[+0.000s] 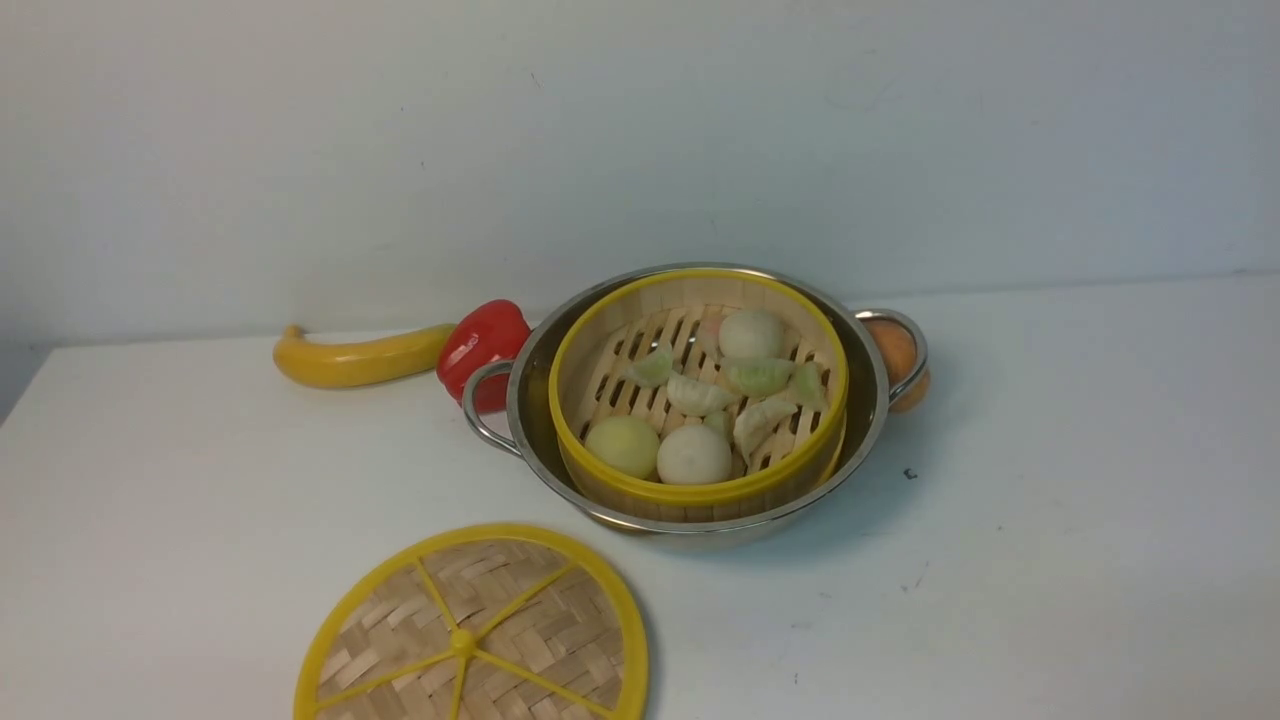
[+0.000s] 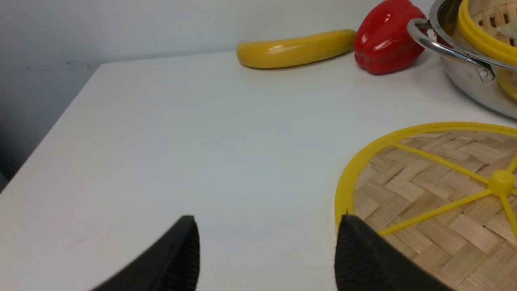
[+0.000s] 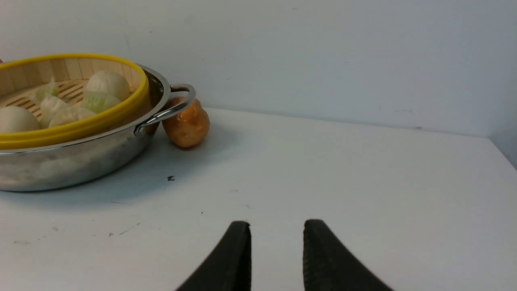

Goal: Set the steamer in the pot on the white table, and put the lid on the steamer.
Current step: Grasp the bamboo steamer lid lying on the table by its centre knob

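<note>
Nesting within the pot, the steamer sits well apart from the lid.

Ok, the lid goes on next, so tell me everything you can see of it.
The lid is a flat round disc of woven bamboo strips, with a yellow rim, yellow spokes and a small yellow centre knob. It lies flat, knob up, on the white table, nearer the robot than the pot and to its left, apart from it. One of the left gripper's open fingers shows over its rim; it does not touch the lid.
</note>
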Motion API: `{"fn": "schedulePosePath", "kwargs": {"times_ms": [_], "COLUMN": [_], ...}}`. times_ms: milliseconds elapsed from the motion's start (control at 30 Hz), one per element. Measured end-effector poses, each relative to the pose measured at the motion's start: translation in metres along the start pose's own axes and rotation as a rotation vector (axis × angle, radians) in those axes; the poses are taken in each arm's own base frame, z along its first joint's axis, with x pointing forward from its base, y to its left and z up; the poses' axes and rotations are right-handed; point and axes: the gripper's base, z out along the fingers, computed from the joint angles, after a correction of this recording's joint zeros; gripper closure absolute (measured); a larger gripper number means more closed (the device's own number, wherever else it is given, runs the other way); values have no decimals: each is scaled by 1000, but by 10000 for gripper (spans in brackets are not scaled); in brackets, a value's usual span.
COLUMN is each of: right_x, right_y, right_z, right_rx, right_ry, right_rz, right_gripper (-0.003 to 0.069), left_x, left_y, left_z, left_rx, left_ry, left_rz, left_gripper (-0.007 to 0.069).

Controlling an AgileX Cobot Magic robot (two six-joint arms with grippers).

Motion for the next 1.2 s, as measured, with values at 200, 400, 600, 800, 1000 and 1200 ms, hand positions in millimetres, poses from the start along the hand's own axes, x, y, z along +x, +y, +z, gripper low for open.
{"fn": "schedulePosePath", "kwargs": {"times_ms": [200, 400, 600, 800, 1000, 1200], "right_x": [0, 0, 0, 0, 0, 0], "right_y": [0, 0, 0, 0, 0, 0], "right_z": [0, 0, 0, 0, 0, 0], "right_rx": [0, 0, 0, 0, 0, 0], "right_ry": [0, 0, 0, 0, 0, 0], "right_rz": [0, 0, 0, 0, 0, 7], "right_gripper": [426, 417, 414, 414, 413, 413], "left_x": [0, 0, 0, -12, -31, -45], "left_y": [0, 0, 0, -1, 1, 5], "left_z": [0, 0, 0, -1, -6, -12], "left_rx": [0, 0, 0, 9, 20, 47], "left_ry": [0, 0, -2, -131, -351, -528], "left_rz": [0, 0, 0, -46, -186, -392], "left_gripper": [205, 205, 205, 205, 205, 205]}}
